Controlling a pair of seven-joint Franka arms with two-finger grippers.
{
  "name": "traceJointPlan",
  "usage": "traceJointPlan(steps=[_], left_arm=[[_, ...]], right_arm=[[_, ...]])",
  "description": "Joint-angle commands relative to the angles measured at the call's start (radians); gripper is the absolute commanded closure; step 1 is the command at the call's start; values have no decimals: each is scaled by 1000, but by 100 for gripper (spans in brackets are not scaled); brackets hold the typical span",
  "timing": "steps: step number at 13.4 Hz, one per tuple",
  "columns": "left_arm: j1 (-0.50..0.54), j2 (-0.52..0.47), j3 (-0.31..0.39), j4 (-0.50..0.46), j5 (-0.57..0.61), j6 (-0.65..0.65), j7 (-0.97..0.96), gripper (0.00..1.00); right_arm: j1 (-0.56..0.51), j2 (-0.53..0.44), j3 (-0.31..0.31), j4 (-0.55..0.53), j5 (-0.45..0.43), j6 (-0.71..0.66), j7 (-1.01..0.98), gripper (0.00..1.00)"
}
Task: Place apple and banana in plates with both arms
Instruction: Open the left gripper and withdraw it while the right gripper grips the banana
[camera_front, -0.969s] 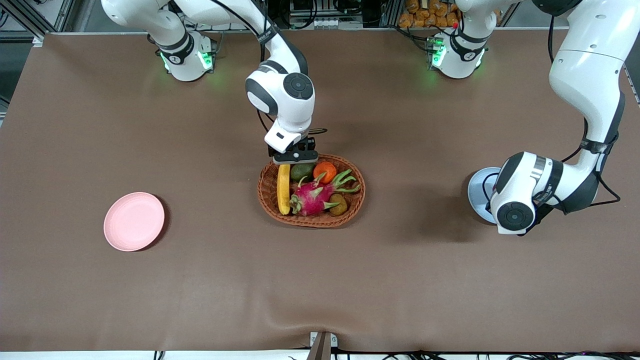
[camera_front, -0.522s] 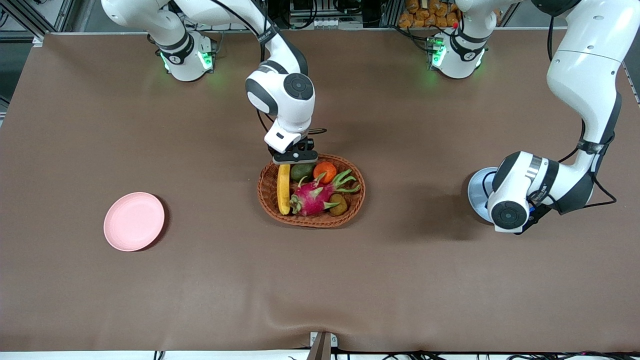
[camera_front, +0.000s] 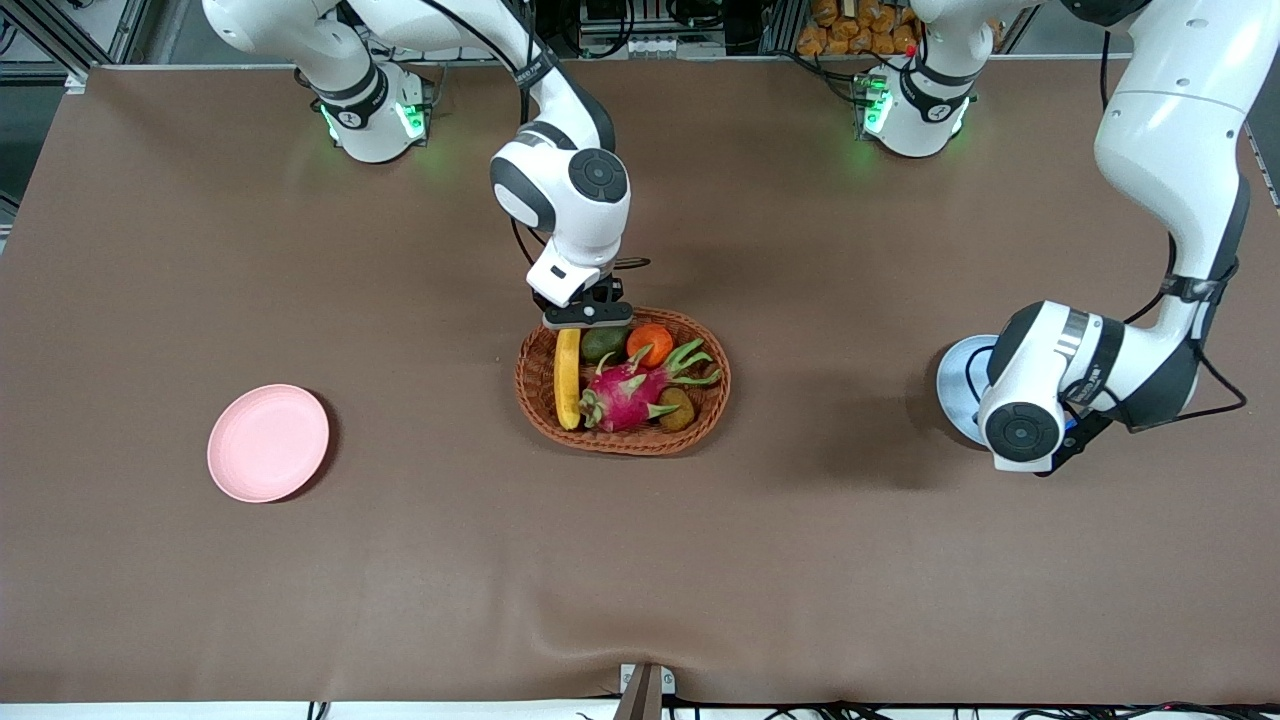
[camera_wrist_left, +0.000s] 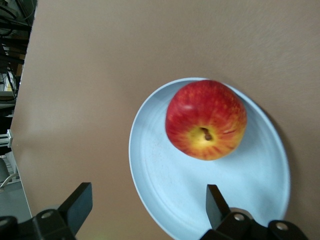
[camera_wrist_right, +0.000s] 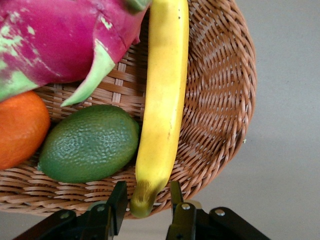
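The yellow banana (camera_front: 567, 380) lies in the wicker basket (camera_front: 620, 440), along the side toward the right arm's end. My right gripper (camera_front: 588, 312) is low over the end of the banana (camera_wrist_right: 162, 100) farthest from the front camera. In the right wrist view my right gripper (camera_wrist_right: 147, 192) is open, its fingers straddling that end with narrow gaps. The red apple (camera_wrist_left: 206, 120) lies in the light blue plate (camera_wrist_left: 165, 200). My left gripper (camera_wrist_left: 147, 195) is open and empty above that plate's edge. In the front view the left wrist hides the apple and most of the blue plate (camera_front: 955, 375). The pink plate (camera_front: 268, 442) is empty.
The basket also holds a pink dragon fruit (camera_front: 630, 390), an orange (camera_front: 650, 342), a green avocado (camera_front: 603, 343) and a brown kiwi (camera_front: 678, 408). The brown table cloth (camera_front: 450, 560) is rumpled near the front edge.
The left arm's wrist has shifted slightly back and forth over the blue plate. The right gripper has stayed at the banana's end, sinking very slightly. The banana has not moved.
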Motion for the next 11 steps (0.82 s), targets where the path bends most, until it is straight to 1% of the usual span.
traceJointPlan(steps=[1, 3, 5, 6, 7, 8, 9, 11], left_arm=[[2, -60, -68, 20, -18, -49, 96, 0], [8, -97, -76, 72, -120, -52, 167, 0], [26, -173, -76, 80, -209, -61, 297, 0], [32, -222, -76, 80, -252, -61, 377, 0], [52, -273, -75, 83, -300, -61, 446, 0], [89, -318, -78, 83, -338, -63, 512, 0], [117, -379, -76, 83, -362, -67, 607, 0], [196, -465, -75, 92, -403, -80, 823, 0]], right_arm=[[-2, -9, -2, 1, -52, -5, 24, 57], [-2, -8, -2, 3, -56, -4, 24, 57], [-5, -5, -2, 4, -58, 4, 24, 57], [-5, -3, -2, 4, -58, 4, 25, 61], [-5, -2, -2, 4, -58, 4, 25, 65], [-5, -3, -2, 4, -56, 3, 25, 65], [-5, -3, -2, 4, -58, 3, 25, 65], [-5, -3, 0, 4, -58, 3, 25, 66]])
